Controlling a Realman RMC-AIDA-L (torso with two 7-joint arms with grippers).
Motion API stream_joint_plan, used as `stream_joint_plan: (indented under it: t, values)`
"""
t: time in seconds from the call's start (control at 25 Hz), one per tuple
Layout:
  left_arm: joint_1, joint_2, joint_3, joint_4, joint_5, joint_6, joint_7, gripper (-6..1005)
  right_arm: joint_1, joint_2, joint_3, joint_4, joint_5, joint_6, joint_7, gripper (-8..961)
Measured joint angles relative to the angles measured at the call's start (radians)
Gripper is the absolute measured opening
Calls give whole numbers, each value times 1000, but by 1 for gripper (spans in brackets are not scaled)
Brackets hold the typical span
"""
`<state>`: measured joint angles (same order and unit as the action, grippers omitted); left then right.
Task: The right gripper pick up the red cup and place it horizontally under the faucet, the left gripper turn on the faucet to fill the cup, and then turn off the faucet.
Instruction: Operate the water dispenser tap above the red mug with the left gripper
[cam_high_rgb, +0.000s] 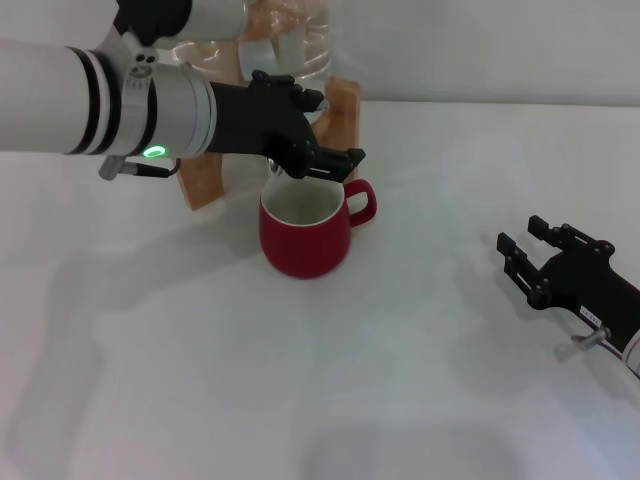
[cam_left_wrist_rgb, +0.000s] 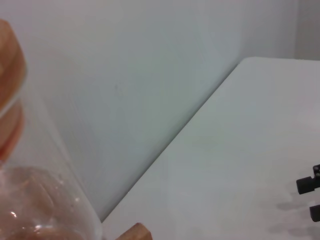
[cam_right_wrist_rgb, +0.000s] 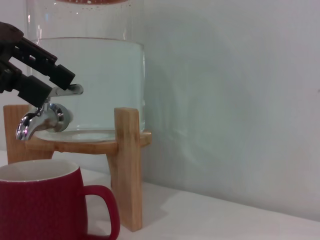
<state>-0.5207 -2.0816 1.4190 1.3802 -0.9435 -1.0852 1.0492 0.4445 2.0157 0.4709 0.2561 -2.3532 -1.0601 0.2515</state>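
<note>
The squat dark-red ceramic cup (cam_high_rgb: 305, 232) with a white inside stands upright on the white table (cam_high_rgb: 300, 400), under the spout of the small chrome faucet (cam_right_wrist_rgb: 42, 117), so I judge the placing done. My right gripper (cam_high_rgb: 535, 250) rests well apart on the table, fingers spread and holding nothing. My left gripper (cam_high_rgb: 320, 150) is at the faucet's lever, its fingers around it as far as I can see. No water stream shows, and the cup's inside looks empty. Filling and closing remain.
</note>
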Motion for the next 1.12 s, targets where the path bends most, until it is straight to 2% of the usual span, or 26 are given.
stream_joint_plan:
  t: [0.2, 1.12]
  values:
    - [0, 0, 1, 0, 0, 6, 0, 876, -1, 0, 0, 0, 0, 0, 0, 428]
    - [4, 0, -5, 19, 0, 21, 0, 876, -1, -2, 0, -3, 0, -9, 0, 444]
